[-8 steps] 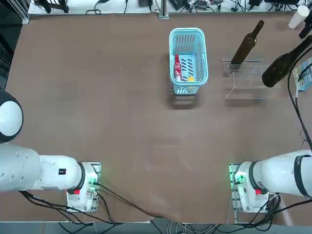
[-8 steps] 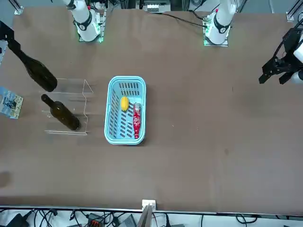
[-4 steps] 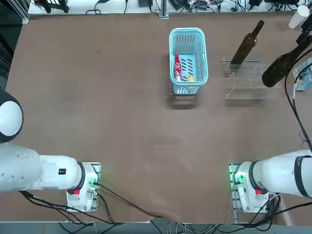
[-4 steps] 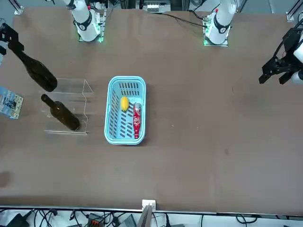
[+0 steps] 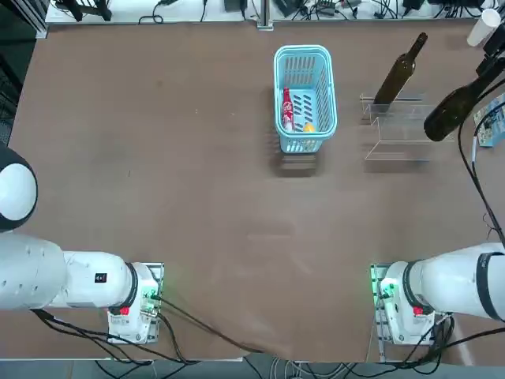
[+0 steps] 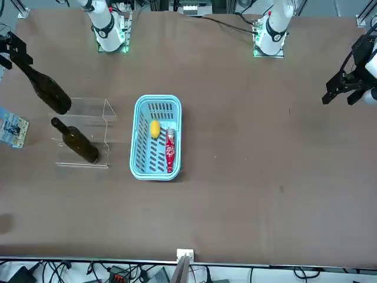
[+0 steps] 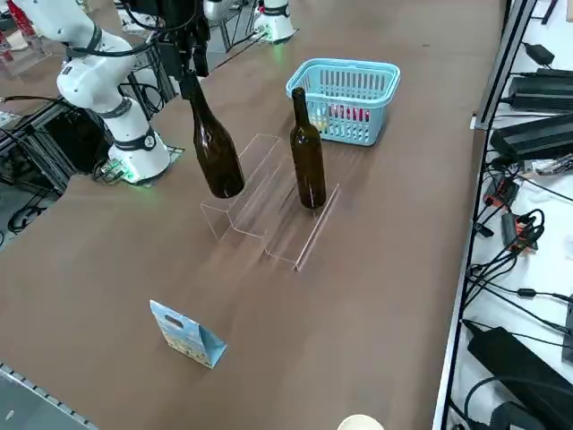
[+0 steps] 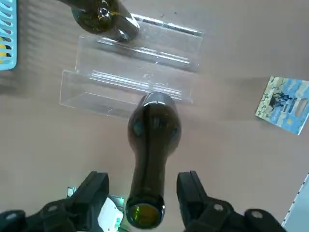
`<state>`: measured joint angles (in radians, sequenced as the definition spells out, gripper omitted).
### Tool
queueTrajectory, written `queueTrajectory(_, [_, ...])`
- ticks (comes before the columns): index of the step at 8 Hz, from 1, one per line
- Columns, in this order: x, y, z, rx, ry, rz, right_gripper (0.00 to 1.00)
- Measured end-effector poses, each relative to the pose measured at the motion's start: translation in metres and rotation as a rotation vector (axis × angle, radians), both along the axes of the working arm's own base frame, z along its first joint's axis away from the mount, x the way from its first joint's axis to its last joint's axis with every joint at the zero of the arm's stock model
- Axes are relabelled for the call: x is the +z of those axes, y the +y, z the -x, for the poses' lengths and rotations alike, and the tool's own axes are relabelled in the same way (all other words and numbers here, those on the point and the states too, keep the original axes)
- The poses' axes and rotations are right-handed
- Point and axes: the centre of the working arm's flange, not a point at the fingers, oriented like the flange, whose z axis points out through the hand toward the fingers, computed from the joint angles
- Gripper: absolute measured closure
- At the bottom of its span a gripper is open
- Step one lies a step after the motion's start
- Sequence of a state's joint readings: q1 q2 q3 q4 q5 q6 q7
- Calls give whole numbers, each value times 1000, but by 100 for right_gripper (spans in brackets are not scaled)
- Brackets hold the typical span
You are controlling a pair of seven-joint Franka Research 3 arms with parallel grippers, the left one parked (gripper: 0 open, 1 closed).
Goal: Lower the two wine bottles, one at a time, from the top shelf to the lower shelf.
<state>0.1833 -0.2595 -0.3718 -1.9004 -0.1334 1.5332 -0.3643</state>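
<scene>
Because its slim neck gives two fingers an easy thing to close round, the darker bottle (image 7: 215, 150) is being approached from the top, with the right gripper (image 8: 144, 178) set over it. The fingers stand spread, one to each side of the neck, and in the wrist view neither appears to press on the glass, so I judge that the bottle's weight rests on the stand.

That bottle stands in the upper left of the right side view, its base on what looks like the top shelf (image 7: 218, 213), though clear plastic makes the edges hard to read. The other bottle (image 7: 307, 166) stands upright to its right, near the centre of that view, on the lower shelf (image 7: 291, 246); it seems to be the one already lowered, leaving one to go.

The next move likely calls for a centred pinch, then a small lift before shifting across, since the stand's step could catch the base. The neighbour is near, and a swing of the held bottle might knock it.
</scene>
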Motion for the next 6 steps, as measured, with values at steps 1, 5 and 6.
queueTrajectory(1, [-2,0,0,0,4,0,14])
queueTrajectory(5, [-4,0,1,0,10,4,21])
queueTrajectory(6, [-4,-1,1,0,11,4,25])
